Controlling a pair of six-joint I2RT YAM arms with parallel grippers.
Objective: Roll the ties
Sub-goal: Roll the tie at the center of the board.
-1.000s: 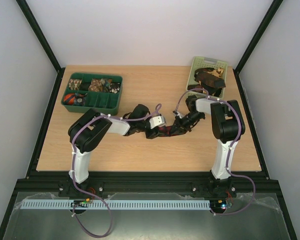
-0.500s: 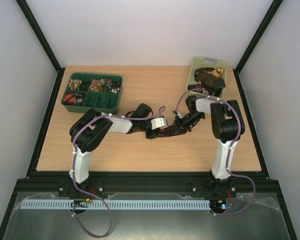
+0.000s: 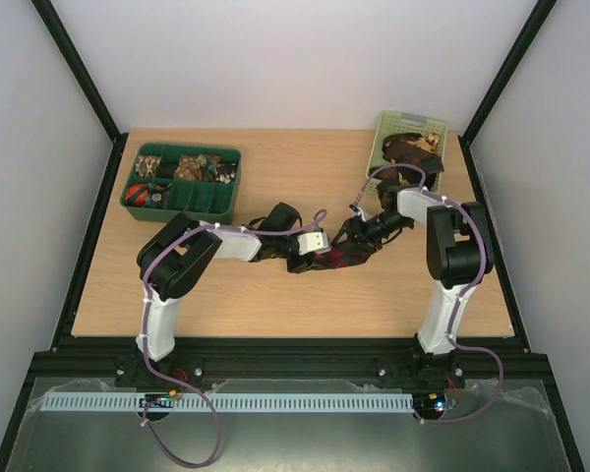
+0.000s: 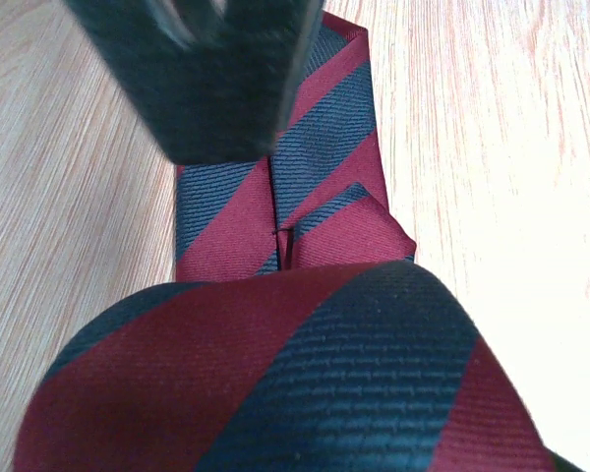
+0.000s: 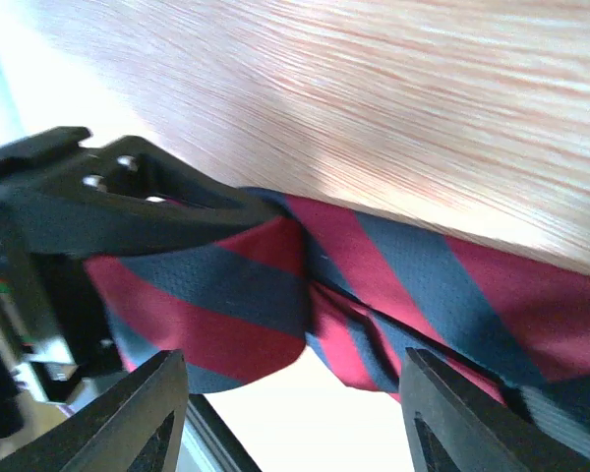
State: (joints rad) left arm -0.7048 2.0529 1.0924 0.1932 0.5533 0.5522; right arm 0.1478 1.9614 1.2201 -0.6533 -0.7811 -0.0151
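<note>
Right tool [image 5: 293, 379]: fingers [image 5: 143, 418] well apart, clamped on nothing. Through the gap, a dark red tie with navy diagonal stripes [image 5: 393, 285], bunched and folded over on itself.

Just left of that in the right wrist view, the left tool [image 5: 98, 197], black, with one finger laid across the top of the tie's rolled end [image 5: 206, 305] and closed on that roll.

From the left wrist, the same roll up close, filling the lower half of the view. Beyond it, a flat striped length running away over pale wood, seam side up, with a fold at its right edge.

From above, both tools low over the middle of the worktop [image 3: 275, 300], tips facing each other, with the tie on the wood between them.

Farther out, at the back right corner, a pale green basket [image 3: 430, 125] holding a heap of more ties [image 3: 410, 150] in brown and black. At the back left, a dark green divided tray [image 3: 205, 206], with small patterned bundles [image 3: 189, 167] in several compartments and a red-orange one at the near left.
</note>
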